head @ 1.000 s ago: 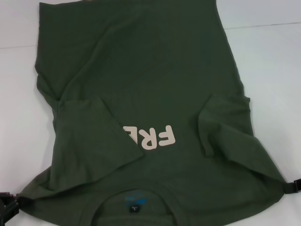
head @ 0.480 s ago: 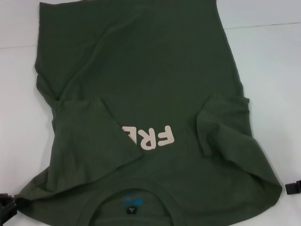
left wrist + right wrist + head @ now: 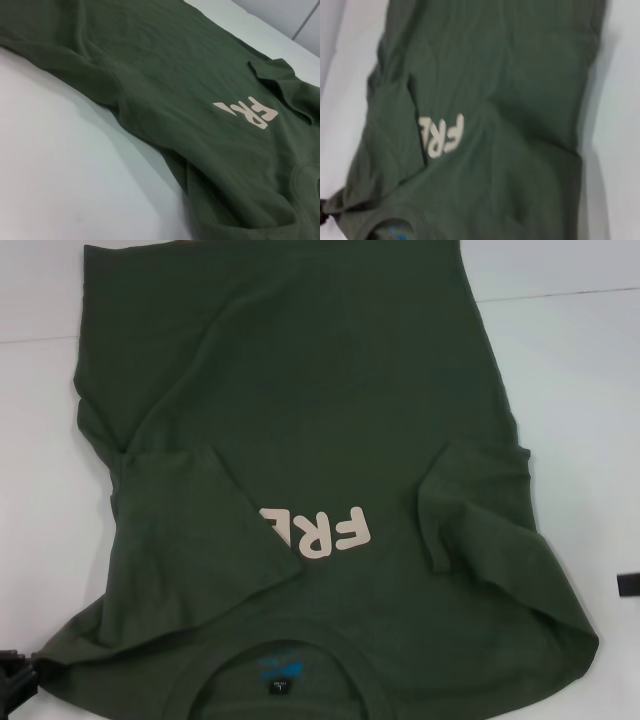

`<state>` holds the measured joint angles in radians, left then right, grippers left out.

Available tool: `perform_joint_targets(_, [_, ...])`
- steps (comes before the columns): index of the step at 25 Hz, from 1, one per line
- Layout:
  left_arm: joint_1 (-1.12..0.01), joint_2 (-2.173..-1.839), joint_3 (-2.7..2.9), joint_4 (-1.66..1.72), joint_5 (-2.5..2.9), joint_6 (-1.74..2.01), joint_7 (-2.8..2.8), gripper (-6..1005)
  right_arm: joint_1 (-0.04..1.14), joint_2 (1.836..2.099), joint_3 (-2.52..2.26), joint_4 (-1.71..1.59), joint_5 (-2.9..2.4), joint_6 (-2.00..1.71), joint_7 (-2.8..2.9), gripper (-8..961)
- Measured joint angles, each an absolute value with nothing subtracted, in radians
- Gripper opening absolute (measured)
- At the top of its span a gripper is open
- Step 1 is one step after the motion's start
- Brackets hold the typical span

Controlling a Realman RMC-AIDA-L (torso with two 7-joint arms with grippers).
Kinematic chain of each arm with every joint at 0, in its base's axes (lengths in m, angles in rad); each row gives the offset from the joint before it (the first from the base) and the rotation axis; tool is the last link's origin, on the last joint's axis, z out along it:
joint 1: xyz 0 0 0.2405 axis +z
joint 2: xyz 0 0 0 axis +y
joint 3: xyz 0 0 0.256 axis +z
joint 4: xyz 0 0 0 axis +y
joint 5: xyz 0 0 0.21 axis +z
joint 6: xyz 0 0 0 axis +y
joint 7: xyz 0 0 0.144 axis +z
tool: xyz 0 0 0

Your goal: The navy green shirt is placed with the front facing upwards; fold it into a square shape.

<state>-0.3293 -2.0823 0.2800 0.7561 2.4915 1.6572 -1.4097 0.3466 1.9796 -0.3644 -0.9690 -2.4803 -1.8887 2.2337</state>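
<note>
White tabletop (image 3: 570, 390) spreads under everything we see, and the navy green shirt (image 3: 320, 390) covers most of its middle, front side up. Its hem runs along the far edge of our head view, and its collar (image 3: 280, 665) lies nearest to us. Both short sleeves are folded inward onto the body: the left sleeve (image 3: 190, 530) lies over the chest and hides part of the print, and the right sleeve (image 3: 475, 505) lies rumpled beside it. Between them we read the pale letters (image 3: 318, 532) upside down, with only "FRE" showing. Wrinkles run across the cloth on our left side. A small blue print (image 3: 285, 662) sits inside the collar, with a dark tag just below it.

Our left gripper (image 3: 12, 680) shows only as a dark part at the near left corner, just beside the shirt's left shoulder; we cannot tell whether it is released or clenched. Our right gripper (image 3: 629, 583) shows as a small dark sliver at the right edge, apart from the cloth, and its state is likewise unclear to us.
</note>
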Motion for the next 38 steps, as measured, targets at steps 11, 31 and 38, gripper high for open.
perform_joint_targets(11, [-0.316,-2.086,0.280,0.756,2.508,1.666,-1.411,81,0.387,1.974,-0.363,-0.963,-2.470,-1.863,2.233,27])
perform_joint_targets(31, [-0.321,-2.082,0.200,0.758,2.507,1.696,-1.418,105,0.413,1.974,-0.364,-0.943,-2.469,-1.830,2.231,31])
perform_joint_targets(38, [-0.322,-2.082,0.201,0.759,2.509,1.712,-1.420,260,0.418,1.969,-0.362,-0.943,-2.460,-1.812,2.239,30])
